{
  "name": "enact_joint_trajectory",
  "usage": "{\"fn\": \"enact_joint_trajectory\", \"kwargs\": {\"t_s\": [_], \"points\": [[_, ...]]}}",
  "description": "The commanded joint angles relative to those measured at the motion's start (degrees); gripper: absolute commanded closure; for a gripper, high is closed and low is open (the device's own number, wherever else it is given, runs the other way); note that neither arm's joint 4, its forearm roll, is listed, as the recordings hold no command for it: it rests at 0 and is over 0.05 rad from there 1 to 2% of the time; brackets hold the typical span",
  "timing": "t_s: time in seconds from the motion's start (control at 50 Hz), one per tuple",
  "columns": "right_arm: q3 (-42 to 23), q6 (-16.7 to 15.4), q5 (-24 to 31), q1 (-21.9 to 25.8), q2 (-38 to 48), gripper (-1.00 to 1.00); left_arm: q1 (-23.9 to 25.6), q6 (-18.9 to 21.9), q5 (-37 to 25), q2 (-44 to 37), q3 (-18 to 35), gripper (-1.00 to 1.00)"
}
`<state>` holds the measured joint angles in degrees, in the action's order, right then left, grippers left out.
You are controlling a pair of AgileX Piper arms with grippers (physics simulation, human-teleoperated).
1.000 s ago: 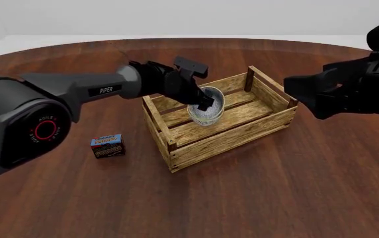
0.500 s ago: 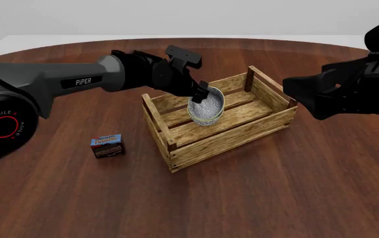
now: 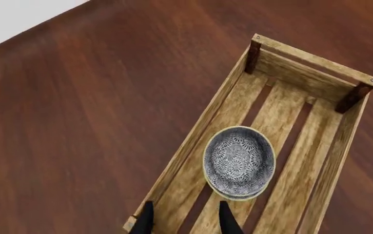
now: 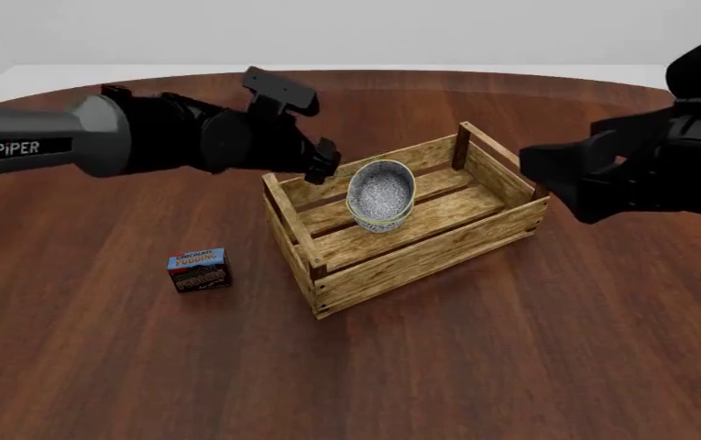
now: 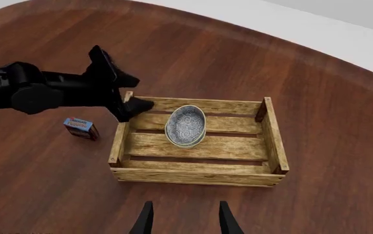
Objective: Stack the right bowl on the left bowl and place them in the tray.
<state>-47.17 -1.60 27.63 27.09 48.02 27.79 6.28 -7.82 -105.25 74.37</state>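
The two speckled white bowls [image 4: 381,194] sit nested inside the tray [image 4: 423,261], on its slats and tilted. The lower bowl shows only as a rim under the upper one [image 3: 238,161]. My left gripper [image 4: 323,170] is open and empty, above the tray's left end and apart from the bowls. In the left wrist view its fingers [image 3: 146,222] frame the tray's near end. My right gripper [image 5: 185,222] is open and empty, well above the table and back from the tray [image 5: 199,175], with the bowls [image 5: 185,126] and the left gripper [image 5: 134,107] ahead of it.
A small blue-and-brown pudding box [image 4: 200,269] lies on the dark wood table left of the tray; it also shows in the right wrist view [image 5: 80,128]. The right arm's dark body [image 4: 643,174] hangs over the table to the right of the tray.
My left gripper has let go of the bowls and drawn back left and up out of the tray. The bowls stay in the tray. The right arm has not moved.
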Motion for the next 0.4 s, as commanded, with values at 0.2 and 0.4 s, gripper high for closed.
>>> {"fn": "enact_joint_trajectory", "kwargs": {"t_s": [0.2, 0.4], "points": [[0.0, -0.7, -0.8, 0.0, 1.9, -1.00, -5.3, -0.3, 9.1, 18.2, -19.2, -1.00], [-0.6, -0.9, -0.5, 0.2, 2.5, -1.00, -7.9, -0.7, 11.4, 25.8, -26.4, -1.00]]}}
